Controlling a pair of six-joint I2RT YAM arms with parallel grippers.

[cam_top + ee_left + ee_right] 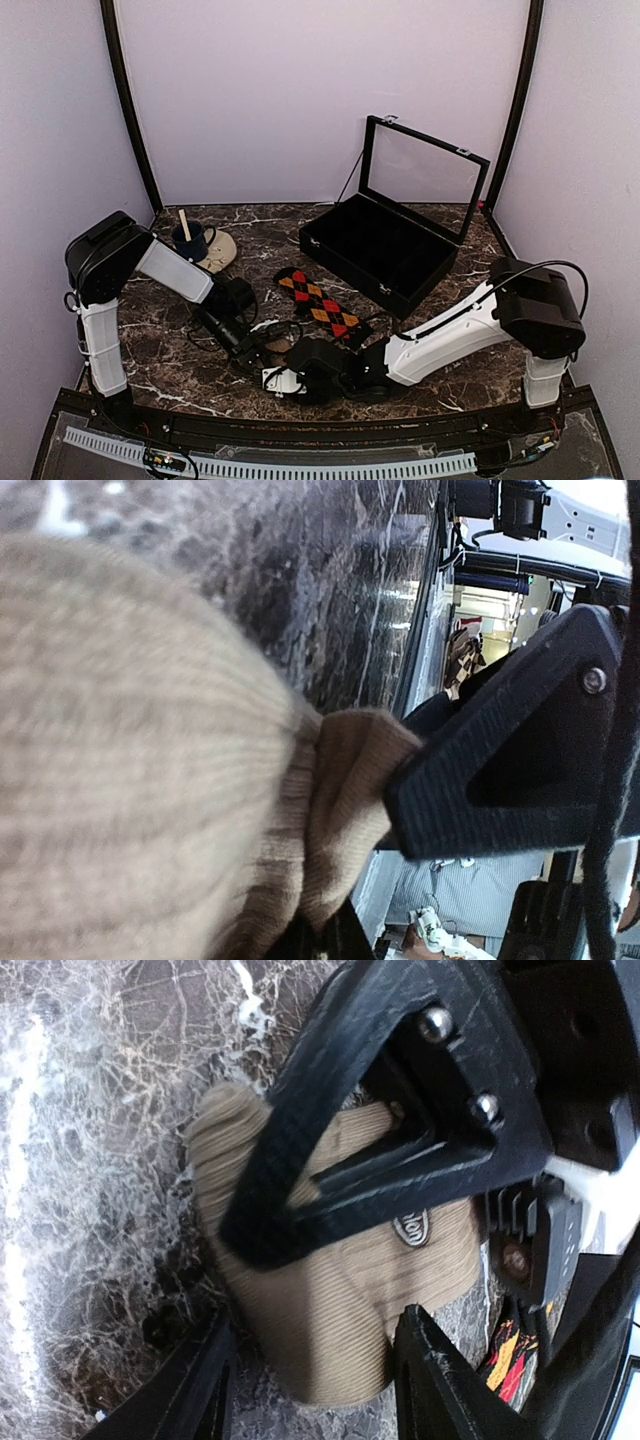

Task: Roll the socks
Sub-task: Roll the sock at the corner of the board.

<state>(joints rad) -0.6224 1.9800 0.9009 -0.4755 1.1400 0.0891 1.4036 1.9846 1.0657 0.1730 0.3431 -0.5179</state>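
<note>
Our left arm (100, 340) and right arm (455, 338) match: glossy white shells cover the long links and bulky black housings sit at the joints. A thin black cable (545, 262) arcs over the right arm's housing, at 3 o'clock in the overhead view. The left claw (265, 346) and right claw (290, 358) are matte black. Close up, the left claw's finger (500, 770) is a grainy triangular frame with one silver screw (595, 680). The right claw's finger (330, 1140) is an open truss carrying two round silver bolts (436, 1023), with a white body panel (590, 1185) at its 4 o'clock.
</note>
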